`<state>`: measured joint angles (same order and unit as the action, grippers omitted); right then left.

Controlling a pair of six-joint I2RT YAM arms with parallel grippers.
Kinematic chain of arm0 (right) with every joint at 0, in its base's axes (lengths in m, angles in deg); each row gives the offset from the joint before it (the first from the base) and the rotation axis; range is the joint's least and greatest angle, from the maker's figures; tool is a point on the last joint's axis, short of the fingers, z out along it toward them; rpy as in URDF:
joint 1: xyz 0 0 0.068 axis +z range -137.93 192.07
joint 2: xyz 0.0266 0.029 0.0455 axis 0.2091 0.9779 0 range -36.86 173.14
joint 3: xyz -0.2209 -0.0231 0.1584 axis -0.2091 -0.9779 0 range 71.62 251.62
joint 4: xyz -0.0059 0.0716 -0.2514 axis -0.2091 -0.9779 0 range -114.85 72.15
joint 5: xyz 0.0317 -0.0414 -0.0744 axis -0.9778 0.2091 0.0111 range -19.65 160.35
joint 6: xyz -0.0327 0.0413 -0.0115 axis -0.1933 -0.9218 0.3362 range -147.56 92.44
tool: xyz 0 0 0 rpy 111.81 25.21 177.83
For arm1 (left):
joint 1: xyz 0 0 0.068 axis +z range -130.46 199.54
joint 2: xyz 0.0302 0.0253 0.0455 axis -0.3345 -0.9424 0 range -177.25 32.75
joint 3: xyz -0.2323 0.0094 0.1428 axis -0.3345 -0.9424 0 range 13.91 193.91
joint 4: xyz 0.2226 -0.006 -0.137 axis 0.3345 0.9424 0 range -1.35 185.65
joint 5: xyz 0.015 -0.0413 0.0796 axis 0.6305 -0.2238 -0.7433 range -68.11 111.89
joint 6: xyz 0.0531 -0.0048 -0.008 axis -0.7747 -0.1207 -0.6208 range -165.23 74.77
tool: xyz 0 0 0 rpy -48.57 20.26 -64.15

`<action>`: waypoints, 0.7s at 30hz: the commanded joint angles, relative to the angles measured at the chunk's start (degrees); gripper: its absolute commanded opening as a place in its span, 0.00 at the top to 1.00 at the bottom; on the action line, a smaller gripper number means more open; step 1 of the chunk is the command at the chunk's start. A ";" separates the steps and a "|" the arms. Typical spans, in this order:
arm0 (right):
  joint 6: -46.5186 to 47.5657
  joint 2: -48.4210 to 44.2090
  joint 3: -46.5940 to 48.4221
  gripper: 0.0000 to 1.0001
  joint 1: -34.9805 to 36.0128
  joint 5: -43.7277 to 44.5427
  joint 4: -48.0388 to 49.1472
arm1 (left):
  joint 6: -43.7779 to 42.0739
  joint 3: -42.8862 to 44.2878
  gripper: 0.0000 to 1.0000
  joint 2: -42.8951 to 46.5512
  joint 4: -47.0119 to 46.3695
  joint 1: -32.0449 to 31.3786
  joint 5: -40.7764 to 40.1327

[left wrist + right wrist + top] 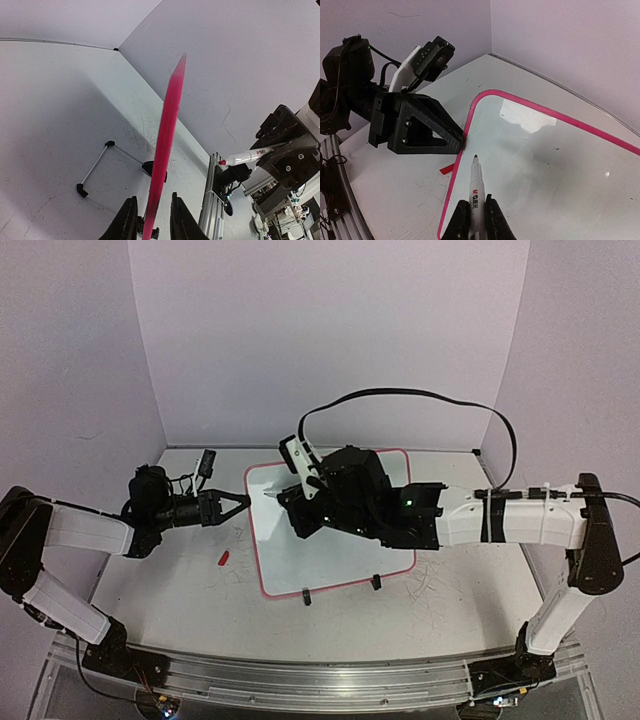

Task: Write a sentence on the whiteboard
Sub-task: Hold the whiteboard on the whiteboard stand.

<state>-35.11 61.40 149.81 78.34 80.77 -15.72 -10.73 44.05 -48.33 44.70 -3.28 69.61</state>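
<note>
**A:** From above, where does the board sit, and how would it handle?

**B:** The glossy white rectangular whiteboard (320,565) with the thin pink rim lies mid-way across the matte grey worktop (180,605). Two small black clip feet (306,597) are on its near edge. It looks thin, stiff and light, and its face is probably slippery. On such small feet it would likely skate under pen pressure, so the rim is the place to hold it. The left tool (238,502) meets the board's left edge. The black right arm (400,510) hides much of the face, and no sentence shows on the bare part. A small red cap (223,559) lies just left of the board.

**A:** And the left wrist camera?

**B:** It shows the rim edge-on, rising between the two fingers, which stand close on either side. Whether they actually pinch it cannot be told, because the contact is cut off at the bottom. A thin wire frame with black ends (95,170) on the worktop is hard to identify.

**A:** And the right wrist?

**B:** The right tool (476,210) is clamped on a slim white marker (475,187) at mid-barrel. The marker looks light, rigid and smooth. Its tip is over the board's left part, and whether it touches cannot be seen. The face there is blank, and the board's right end is out of frame.
</note>
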 commanded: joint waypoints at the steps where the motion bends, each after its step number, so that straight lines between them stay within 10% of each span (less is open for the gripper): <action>1: -0.01 1.44 3.23 1.00 0.63 0.93 1.19 | -0.93 2.46 0.80 -0.62 -3.43 -0.22 1.08; 21: -1.26 3.44 3.79 1.00 1.85 3.28 -0.01 | -1.95 3.43 0.91 -2.45 -3.75 -0.42 2.10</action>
<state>-35.77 63.60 151.13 79.57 82.52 -16.13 -11.32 44.67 -50.21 43.53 -3.37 70.35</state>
